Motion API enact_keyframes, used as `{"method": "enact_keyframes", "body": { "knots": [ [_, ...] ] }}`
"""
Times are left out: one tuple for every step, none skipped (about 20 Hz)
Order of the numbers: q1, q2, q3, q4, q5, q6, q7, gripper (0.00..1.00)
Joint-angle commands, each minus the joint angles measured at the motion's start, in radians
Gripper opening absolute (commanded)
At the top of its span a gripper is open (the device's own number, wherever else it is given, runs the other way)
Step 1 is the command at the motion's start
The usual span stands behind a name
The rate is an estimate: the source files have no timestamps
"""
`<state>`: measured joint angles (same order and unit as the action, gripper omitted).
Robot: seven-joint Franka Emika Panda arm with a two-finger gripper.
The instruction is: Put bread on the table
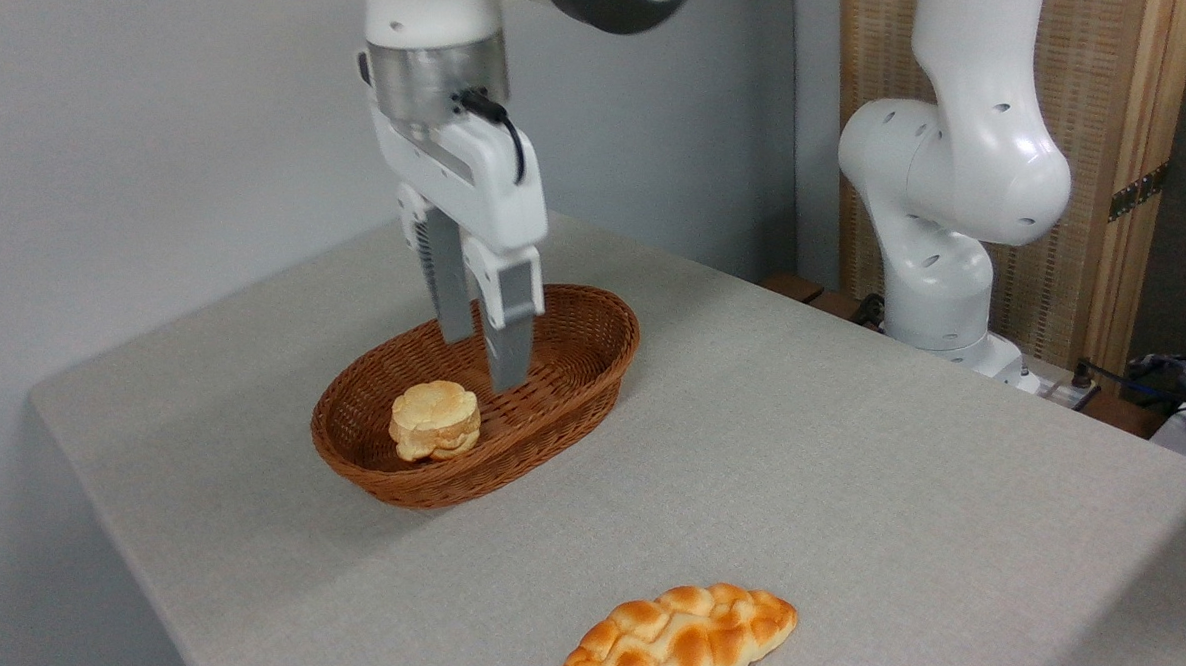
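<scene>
The white Franka arm reaches in from the upper edge of the view, its wrist pointing straight down, and the white two-finger gripper (481, 358) hangs above the brown oval wicker basket (595, 373). The two grey fingers (510, 349) stand apart with a clear gap between them and hold nothing; their tips sit above the basket's interior, over its middle, not touching the weave. A black cable loops from the silver wrist collar round the side of the gripper body. To the right, the arm's rounded white base joints rise from the far edge of the table, in front of a wooden-framed woven screen.

The elongated braided loaf of bread with a bumpy golden-orange crust and paler seams (675, 642) lies flat on the large light grey-beige fabric-covered table (859, 462), near the front edge, well apart from the basket and from the gripper. Its surface is glossy and knobbly, broken into rounded lumps, and its lower end runs out of the picture.

Inside the basket, toward its left end, sits a round pale stacked bun (435, 420) with a lightly browned, lobed top. The basket has tightly woven ribbed walls and a thicker rolled rim. The table's cloth is matte with a fine weave.
</scene>
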<state>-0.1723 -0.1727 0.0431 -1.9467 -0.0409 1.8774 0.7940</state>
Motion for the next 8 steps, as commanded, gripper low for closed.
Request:
{"method": "enact_keyframes", "body": {
  "knots": [
    [0.000,-0.002,-0.022,0.031,-0.002,0.003,-0.084,1.00],
    [0.000,-0.002,-0.023,0.032,-0.002,0.003,-0.102,1.00],
    [0.000,-0.004,-0.029,0.034,-0.004,0.003,-0.113,1.00],
    [0.000,-0.004,-0.032,0.035,-0.004,0.003,-0.120,1.00],
    [0.000,-0.004,-0.035,0.034,-0.004,0.000,-0.127,1.00],
    [0.000,-0.004,-0.037,0.034,-0.004,-0.003,-0.133,1.00],
    [0.000,-0.004,-0.040,0.034,-0.004,-0.003,-0.140,1.00],
    [0.002,-0.004,-0.039,0.034,-0.004,-0.003,-0.139,1.00]
  ]
}}
